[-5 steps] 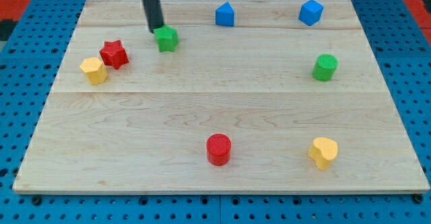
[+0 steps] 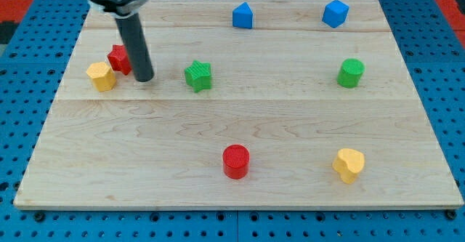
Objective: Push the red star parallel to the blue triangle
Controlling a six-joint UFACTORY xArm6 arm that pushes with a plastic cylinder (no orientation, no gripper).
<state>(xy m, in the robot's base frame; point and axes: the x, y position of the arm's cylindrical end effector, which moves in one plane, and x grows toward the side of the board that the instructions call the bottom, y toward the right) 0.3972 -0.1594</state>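
Red star (image 2: 119, 57) is sitting near the wooden board's (image 2: 145, 162) left edge, partly hidden behind my rod, with the yellow block (image 2: 101, 75) touching or almost touching it on its lower left. I am resting my tip (image 2: 144, 78) just to the star's lower right, very close to it and maybe touching, though I cannot tell which. I am carrying no gripper, only the straight dark rod, so nothing is opening or closing. In my judgement the coming move is turning on this: the star is lying up and to the view's left of my tip, while the blue triangle-like block (image 2: 243, 15) is waiting well apart toward the view's top, right of centre. A green star (image 2: 197, 75) is standing to my tip's right. I am reading no labels or writing anywhere.
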